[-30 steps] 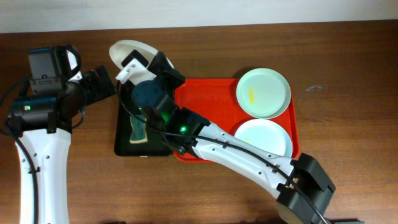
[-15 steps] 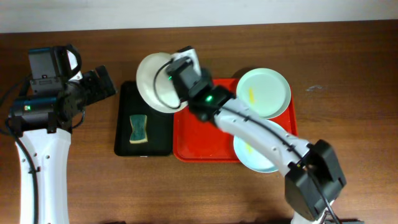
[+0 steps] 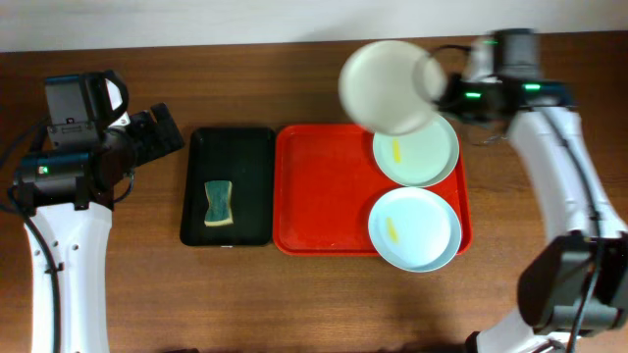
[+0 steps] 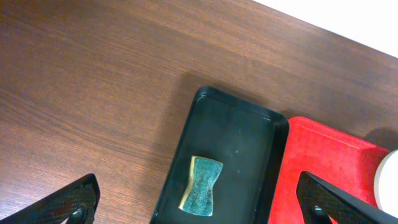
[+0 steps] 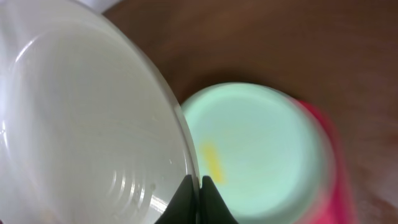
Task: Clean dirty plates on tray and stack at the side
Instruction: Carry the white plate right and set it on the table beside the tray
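Observation:
My right gripper (image 3: 440, 90) is shut on the rim of a white plate (image 3: 389, 86), holding it tilted in the air over the back edge of the red tray (image 3: 324, 196). In the right wrist view the jaws (image 5: 200, 186) pinch the white plate's (image 5: 81, 124) edge. Below them lies a mint plate (image 5: 261, 149) with a yellow smear. Two mint plates sit on the tray's right side, one at the back (image 3: 422, 152) and one at the front (image 3: 414, 228), each with a yellow smear. My left gripper (image 3: 169, 132) hangs open, left of the black tray.
A black tray (image 3: 245, 162) lies left of the red tray and holds a green-yellow sponge (image 3: 218, 203). The left wrist view shows that sponge (image 4: 201, 193) on the black tray (image 4: 236, 137), between and below my open fingers. Bare wooden table surrounds both trays.
The right arm has swung the white plate from over the black tray, across the red tray, to the back right. The left arm has not moved.

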